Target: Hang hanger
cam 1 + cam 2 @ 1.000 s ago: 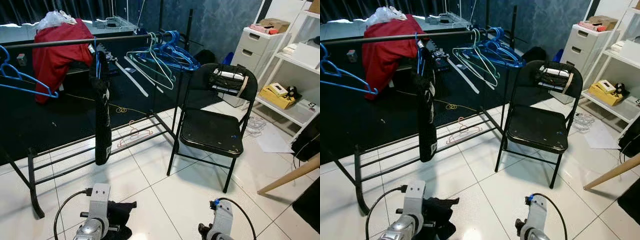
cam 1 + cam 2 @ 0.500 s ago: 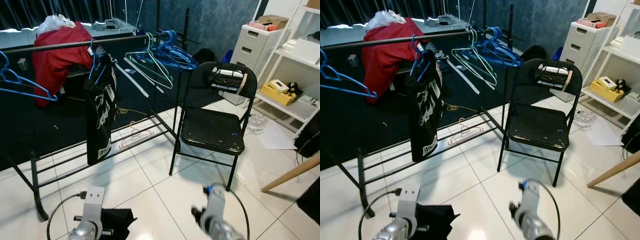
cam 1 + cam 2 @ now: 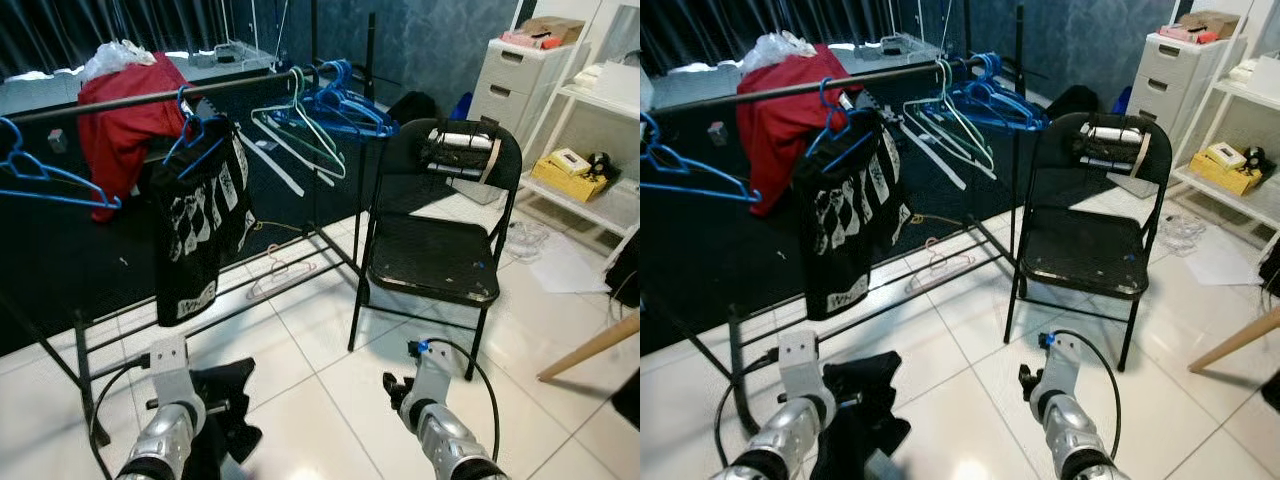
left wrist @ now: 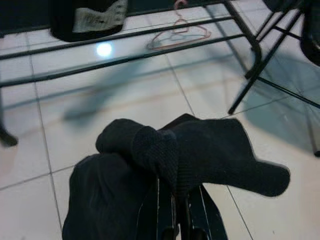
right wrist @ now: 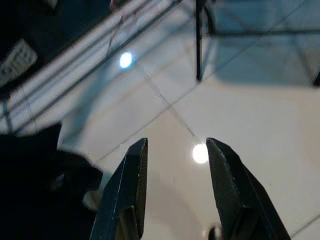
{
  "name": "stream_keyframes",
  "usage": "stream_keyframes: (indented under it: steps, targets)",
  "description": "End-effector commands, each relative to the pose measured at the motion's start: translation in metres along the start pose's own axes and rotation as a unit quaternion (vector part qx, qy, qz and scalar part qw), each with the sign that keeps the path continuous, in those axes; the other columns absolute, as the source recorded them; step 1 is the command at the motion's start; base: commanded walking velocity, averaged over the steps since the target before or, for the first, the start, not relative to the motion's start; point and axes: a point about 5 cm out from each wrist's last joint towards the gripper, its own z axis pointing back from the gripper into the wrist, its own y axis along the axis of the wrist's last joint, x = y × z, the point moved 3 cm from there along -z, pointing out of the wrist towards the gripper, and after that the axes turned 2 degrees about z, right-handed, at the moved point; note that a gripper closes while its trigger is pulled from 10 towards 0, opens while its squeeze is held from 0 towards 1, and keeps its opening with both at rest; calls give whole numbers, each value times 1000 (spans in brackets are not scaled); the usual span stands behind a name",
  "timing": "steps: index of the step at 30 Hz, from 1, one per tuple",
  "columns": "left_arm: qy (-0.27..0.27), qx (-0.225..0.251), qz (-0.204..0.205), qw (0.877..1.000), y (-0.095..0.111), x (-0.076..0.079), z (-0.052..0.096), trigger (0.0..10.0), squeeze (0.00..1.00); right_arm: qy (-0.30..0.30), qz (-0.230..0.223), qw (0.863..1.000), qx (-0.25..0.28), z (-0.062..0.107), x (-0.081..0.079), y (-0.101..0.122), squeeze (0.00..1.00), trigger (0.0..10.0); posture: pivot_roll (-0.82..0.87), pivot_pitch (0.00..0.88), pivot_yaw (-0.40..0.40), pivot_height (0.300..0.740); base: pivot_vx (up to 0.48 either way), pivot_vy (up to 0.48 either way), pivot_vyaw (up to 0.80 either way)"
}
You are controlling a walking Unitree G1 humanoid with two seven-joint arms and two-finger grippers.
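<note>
Task status: judged largely complete. The blue hanger [image 3: 196, 128] carrying the black printed garment [image 3: 200, 225] sits hooked on the dark rail [image 3: 150, 96] of the clothes rack, upper left of centre in the head views, and neither hand touches it. The garment hangs free with its hem above the lower rack bars. What may remain is withdrawal of the arms; no further hanging step is evident.

Left hand [image 4: 172, 220]: at the lower left of the head views, low over the floor. The fingers are pressed together on a dark knitted cloth [image 4: 165, 165], which bunches over and around them in soft folds with a coarse weave.

Right hand [image 5: 175, 190]: at the lower centre of the head views, also low. The fingers stand well apart and hold nothing; glossy floor shows between them.

Materials and shapes:
- Rack: thin black metal tube, with horizontal lower bars.
- Hangers: thin moulded plastic, triangular. One blue hanger [image 3: 45, 180] hangs at the far left; a cluster of pale green and blue hangers [image 3: 320, 115] sits at the right end of the rail. A pink hanger [image 4: 177, 32] lies on the floor under the rack.
- Red cloth [image 3: 125, 115]: soft, draped behind the rail.
- Folding chair [image 3: 435, 255]: black metal frame with a worn seat, right of the rack.
- Floor [image 3: 320, 400]: glossy white tile, reflecting lamps.
</note>
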Motion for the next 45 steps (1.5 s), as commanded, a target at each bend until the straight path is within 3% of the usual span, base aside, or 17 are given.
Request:
stream_keyframes:
  steps: [1,3,5,7,10,12,14,19,21,24,27,30,35,37,41,45]
  targets:
    - [0,13,-12,1000,3,2,0,10000,0,-16,-18,1000,13,2,9,2,0,10000,-62,0,-46,740,0,0,0]
    - [-8,3,1,1000,-3,4,2,10000,0,-38,-27,999,16,3,15,2,0,10000,-65,0,-42,740,0,0,0]
    - [-11,-15,-20,1000,-15,3,5,10000,0,-45,-25,999,8,5,14,-5,0,10000,-44,27,-32,740,0,0,0]
    - [-10,7,-55,998,-16,-3,10,10000,0,-31,3,999,-17,7,4,-21,0,10000,-7,3,-63,740,0,0,0]
    - [-11,22,-57,998,-15,-8,12,10000,0,-13,15,1000,-22,9,-3,-27,0,10000,1,0,-82,740,0,0,0]
    - [3,40,-49,998,-11,-21,16,10000,0,25,39,999,-22,9,-20,-31,0,10000,1,21,-88,740,0,0,0]
    - [0,53,-54,997,-8,-20,18,10000,0,45,47,998,-12,7,-30,-28,0,10000,-21,14,-71,740,0,0,0]
    - [2,59,-32,998,-8,-16,18,10000,0,23,33,999,-3,6,-26,-23,0,10000,-39,57,-62,740,0,0,0]
    - [4,39,-24,999,-19,-11,19,10000,0,8,17,1000,0,7,-21,-24,0,10000,-47,46,-54,740,0,0,0]
    - [1,53,-32,998,-14,-6,19,10000,0,11,17,1000,-1,9,-21,-29,0,10000,-53,40,-52,740,0,0,0]
    - [3,62,-20,998,-2,-5,13,10000,0,45,55,997,-3,10,-31,-31,0,10000,-44,41,-56,740,0,0,0]
    - [-13,68,-11,998,9,3,9,10000,0,54,45,998,11,9,-34,-26,0,10000,-39,48,-63,740,0,0,0]
    - [-11,67,5,998,9,4,10,10000,0,47,41,998,21,8,-31,-21,0,10000,-32,49,-48,740,0,0,0]
    - [-18,62,-11,998,6,5,11,10000,0,47,48,997,24,8,-31,-20,0,10000,-43,27,-41,740,0,0,0]
    - [-29,42,-21,998,0,3,12,10000,0,57,20,997,38,9,-33,-17,0,10000,-45,43,-26,740,0,0,0]
    - [-30,67,7,997,9,4,12,10000,0,52,3,998,39,8,-32,-15,0,10000,-66,47,-22,740,0,0,0]
